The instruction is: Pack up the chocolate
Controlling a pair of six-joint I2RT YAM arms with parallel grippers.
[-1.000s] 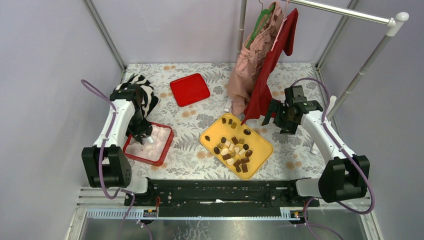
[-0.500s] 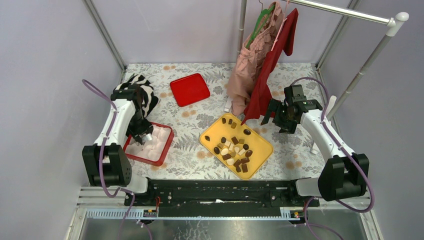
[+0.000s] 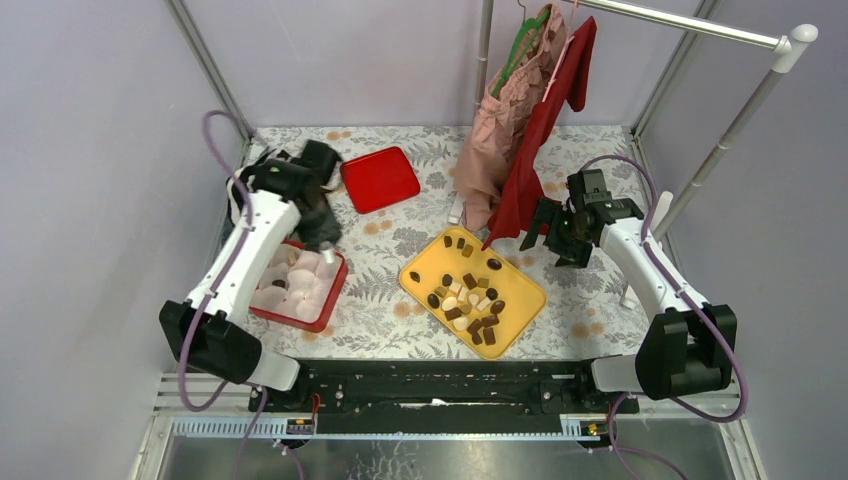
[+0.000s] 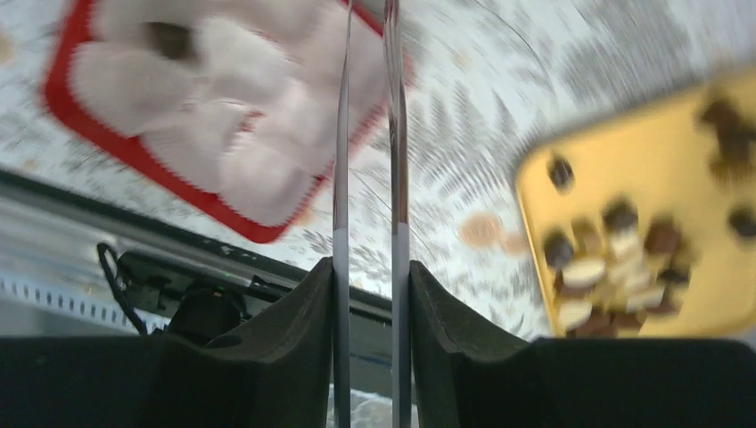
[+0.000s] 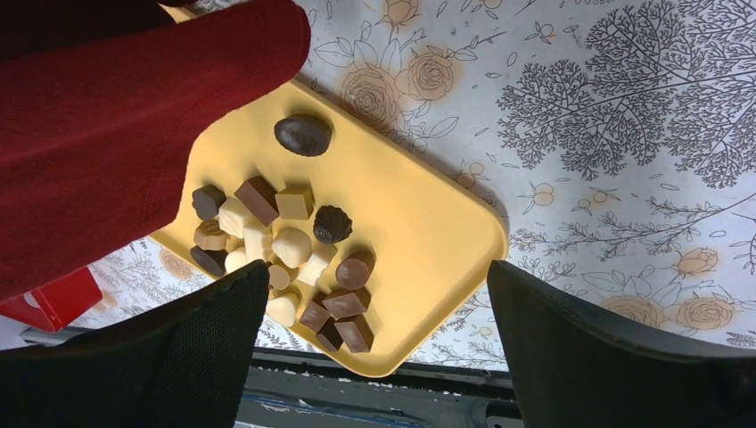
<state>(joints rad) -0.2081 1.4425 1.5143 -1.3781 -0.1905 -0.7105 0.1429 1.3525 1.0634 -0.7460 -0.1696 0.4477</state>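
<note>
The chocolate (image 3: 468,300) is a heap of dark, tan and cream pieces on a yellow tray (image 3: 520,290). It also shows in the right wrist view (image 5: 285,250) and, blurred, in the left wrist view (image 4: 615,259). My left gripper (image 3: 322,232) (image 4: 367,267) is shut on thin metal tweezers (image 4: 393,134), above the far right corner of a red box (image 3: 330,300) of white paper cups. One dark piece (image 4: 169,40) sits in a cup. My right gripper (image 3: 560,240) (image 5: 374,276) is open and empty, above the table right of the tray.
A red lid (image 3: 379,178) lies at the back. Pink and red garments (image 3: 520,110) hang from a rack between the tray and the right arm; the red one (image 5: 107,134) fills the right wrist view's left. A zebra cloth (image 3: 275,158) lies far left.
My left arm has lifted out of the red box and swung up and right, towards the tray, with the tweezers. The right arm has barely moved.
</note>
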